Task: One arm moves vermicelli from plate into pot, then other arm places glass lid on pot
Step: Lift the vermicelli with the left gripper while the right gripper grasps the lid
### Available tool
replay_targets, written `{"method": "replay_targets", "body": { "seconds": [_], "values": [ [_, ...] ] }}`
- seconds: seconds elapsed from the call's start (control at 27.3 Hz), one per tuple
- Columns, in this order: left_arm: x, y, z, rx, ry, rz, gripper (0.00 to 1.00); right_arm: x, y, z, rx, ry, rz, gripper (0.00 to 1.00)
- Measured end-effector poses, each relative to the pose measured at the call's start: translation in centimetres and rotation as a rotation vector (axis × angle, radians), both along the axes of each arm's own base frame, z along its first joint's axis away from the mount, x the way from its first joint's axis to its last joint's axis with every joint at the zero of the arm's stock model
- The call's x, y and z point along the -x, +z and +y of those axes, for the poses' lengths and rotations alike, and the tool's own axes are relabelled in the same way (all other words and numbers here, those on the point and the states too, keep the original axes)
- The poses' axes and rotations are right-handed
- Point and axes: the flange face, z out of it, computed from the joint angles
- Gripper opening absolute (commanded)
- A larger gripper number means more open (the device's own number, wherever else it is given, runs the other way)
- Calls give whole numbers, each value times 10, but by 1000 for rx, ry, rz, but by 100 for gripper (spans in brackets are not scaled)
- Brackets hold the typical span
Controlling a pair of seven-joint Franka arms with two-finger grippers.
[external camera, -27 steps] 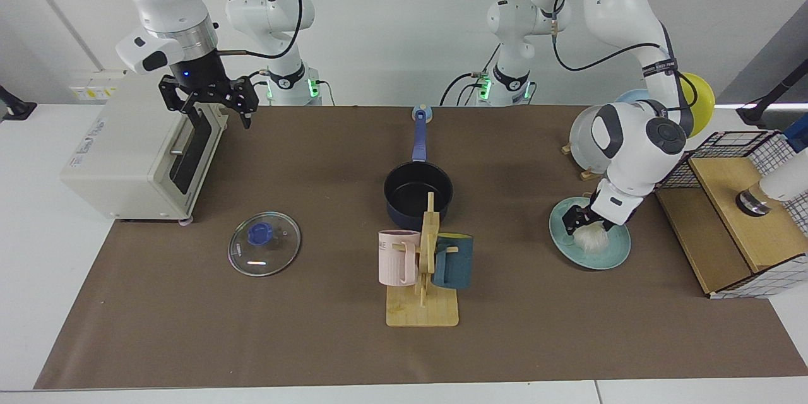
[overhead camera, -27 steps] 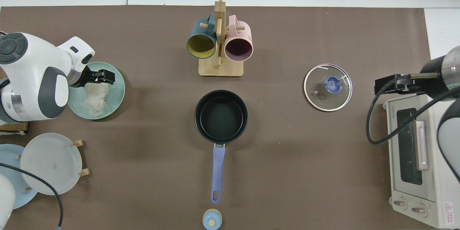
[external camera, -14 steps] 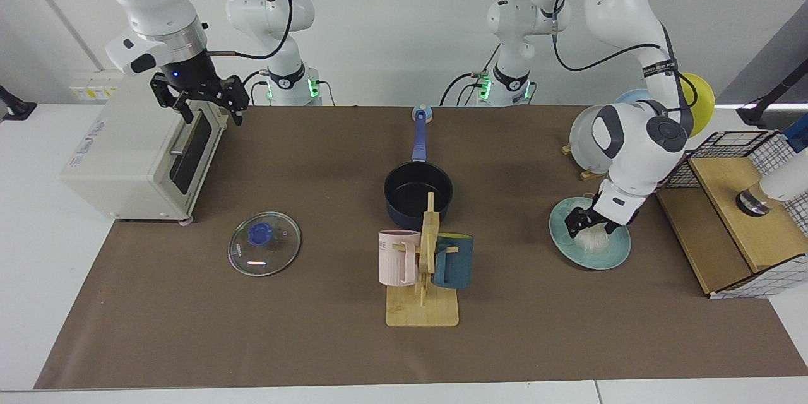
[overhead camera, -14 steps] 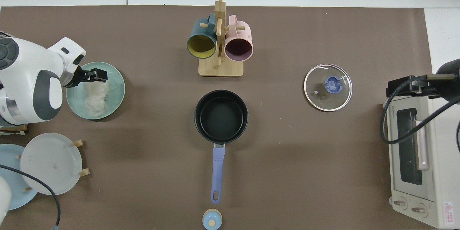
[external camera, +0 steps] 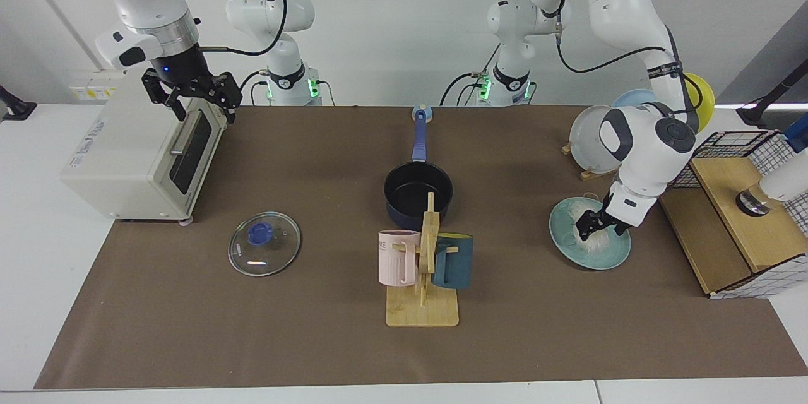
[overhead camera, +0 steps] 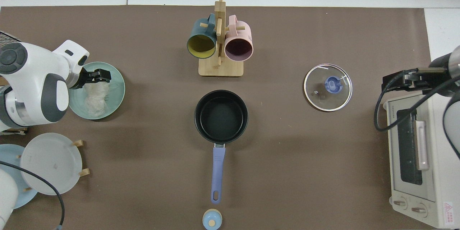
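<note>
The teal plate (external camera: 611, 254) (overhead camera: 115, 91) lies at the facing view's right with the white vermicelli (external camera: 590, 242) (overhead camera: 94, 97) spread on it. My left gripper (external camera: 593, 226) (overhead camera: 97, 76) is down on the plate around the middle of the bundle, touching the strands. The dark navy pot (external camera: 418, 192) (overhead camera: 221, 115) stands mid-table with nothing in it, its blue handle pointing toward the arm bases. The glass lid (external camera: 264, 243) (overhead camera: 327, 87) lies flat on the mat. My right gripper (external camera: 190, 100) hangs open and holds nothing, high above the toaster oven's corner, far from the lid.
A wooden mug rack (external camera: 424, 303) with a pink and a dark teal mug stands just in front of the pot. A toaster oven (external camera: 126, 158) sits beside the lid. Grey and light blue plates (external camera: 586, 132) on a stand and a wooden box (external camera: 738, 227) flank the teal plate.
The right gripper has risen and drawn back over the toaster oven. The left gripper has shifted slightly on the plate and the vermicelli now shows on both sides of it. Pot and lid have not moved.
</note>
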Motion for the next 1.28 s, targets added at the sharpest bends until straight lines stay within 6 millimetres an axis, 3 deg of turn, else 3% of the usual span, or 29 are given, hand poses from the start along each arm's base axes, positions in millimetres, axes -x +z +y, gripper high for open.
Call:
{"method": "replay_targets", "body": {
  "seconds": [0.07, 0.18, 0.26, 0.33, 0.48, 0.73, 0.92, 1.06, 1.28],
  "values": [
    [0, -2, -1, 0, -1, -2, 86, -10, -12, 2, 1, 4, 8, 98],
    [-1, -2, -1, -1, -1, -15, 76, -31, -35, 6, 4, 12, 13, 98],
    [-1, -2, -1, -1, -1, -20, 52, -48, -52, 8, 4, 17, 12, 98],
    [-1, -2, -2, -1, -2, -21, 38, -67, -74, 12, 4, 23, 5, 98],
    [-1, -2, -2, -1, -3, -20, 0, -91, -109, 20, 23, 44, -9, 98],
    [0, 1, -5, 1, -7, 12, 0, -115, -158, 56, 64, 70, -50, 98],
    [-2, 12, -12, -7, -28, 57, 0, -120, -196, 57, 61, 76, -62, 98],
    [-6, 48, -23, -2, -40, 89, 0, -118, -213, 49, 62, 95, -49, 98],
    [1, 127, -55, 12, 0, 75, 0, -113, -228, 40, 63, 144, -15, 98]
  ]
}}
